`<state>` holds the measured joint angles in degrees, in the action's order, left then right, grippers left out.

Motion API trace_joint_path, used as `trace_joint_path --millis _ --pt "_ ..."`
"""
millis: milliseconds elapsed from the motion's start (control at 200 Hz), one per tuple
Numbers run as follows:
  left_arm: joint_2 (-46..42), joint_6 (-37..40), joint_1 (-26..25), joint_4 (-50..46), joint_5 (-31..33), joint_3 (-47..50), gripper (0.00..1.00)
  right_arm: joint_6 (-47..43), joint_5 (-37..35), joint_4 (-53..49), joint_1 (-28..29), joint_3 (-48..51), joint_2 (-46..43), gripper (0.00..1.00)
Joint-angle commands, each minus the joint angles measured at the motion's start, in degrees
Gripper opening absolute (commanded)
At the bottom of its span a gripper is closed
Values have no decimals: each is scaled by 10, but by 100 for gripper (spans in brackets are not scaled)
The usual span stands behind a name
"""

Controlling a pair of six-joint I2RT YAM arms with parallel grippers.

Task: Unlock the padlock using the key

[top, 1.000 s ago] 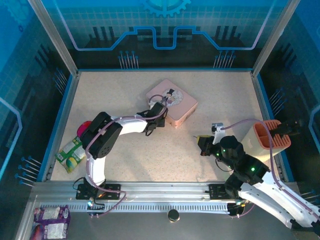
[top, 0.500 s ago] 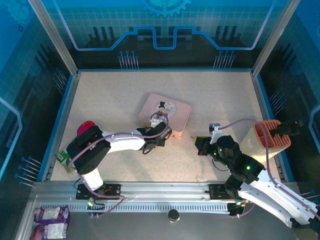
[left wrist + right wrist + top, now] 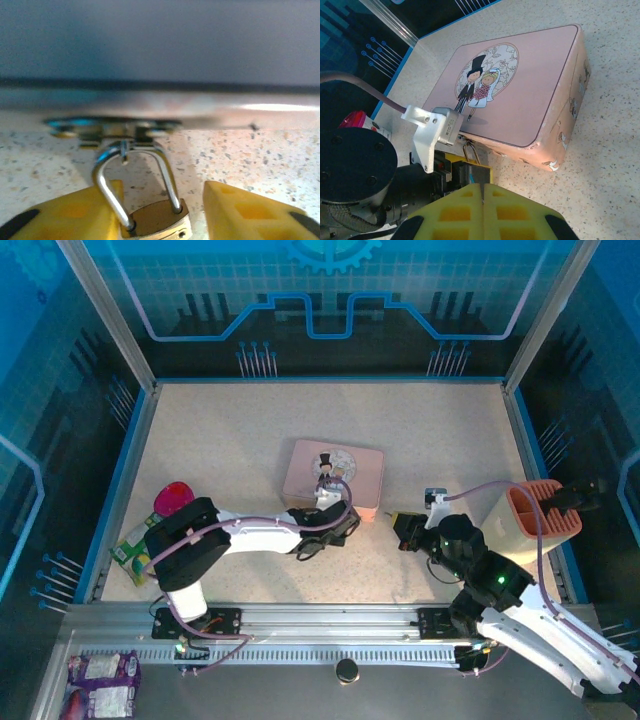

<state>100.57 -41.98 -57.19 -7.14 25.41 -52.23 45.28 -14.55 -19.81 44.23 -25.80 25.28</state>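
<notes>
- The tin (image 3: 308,462) sits mid-table (image 3: 220,430) with its long near edge facing the arms. There is bare surface beyond it, to its left, and between it and the right wall.
- The padlock (image 3: 156,222) hangs at the foot of the tin's near wall. Its shackle (image 3: 107,187) is threaded through the hasp (image 3: 117,131), and its brass body rests low on the table.
- The left gripper (image 3: 161,192) lies low against that near edge, jaws apart, straddling the padlock.
- One of its yellow pads (image 3: 250,215) stands clear of the lock body with bare table in the gap. The other pad lies against the shackle, so nothing is clamped.
- The right gripper (image 3: 482,189) is near the tin's near right corner but not touching it. Its jaws are pressed together to a thin seam, and I cannot tell whether anything is pinched between them.
- An orange bin (image 3: 540,512) stands against the right rim, just beside the right arm.
- A red object (image 3: 172,497) and a green packet (image 3: 135,550) crowd the left rim, beside the left arm's elbow.
- A strip of open table runs between the two grippers along the near side.
</notes>
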Motion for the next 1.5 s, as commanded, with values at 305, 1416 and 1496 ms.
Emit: trace_joint_path --millis 305,1416,1496 --pt "-166 95 24 315 -127 223 78 14 7 5 9 15 -9 0" --pt "-51 -51 116 451 -276 246 27 134 -50 115 100 91 37 0" --pt "-53 -71 116 455 -285 245 24 144 -46 125 102 95 49 0"
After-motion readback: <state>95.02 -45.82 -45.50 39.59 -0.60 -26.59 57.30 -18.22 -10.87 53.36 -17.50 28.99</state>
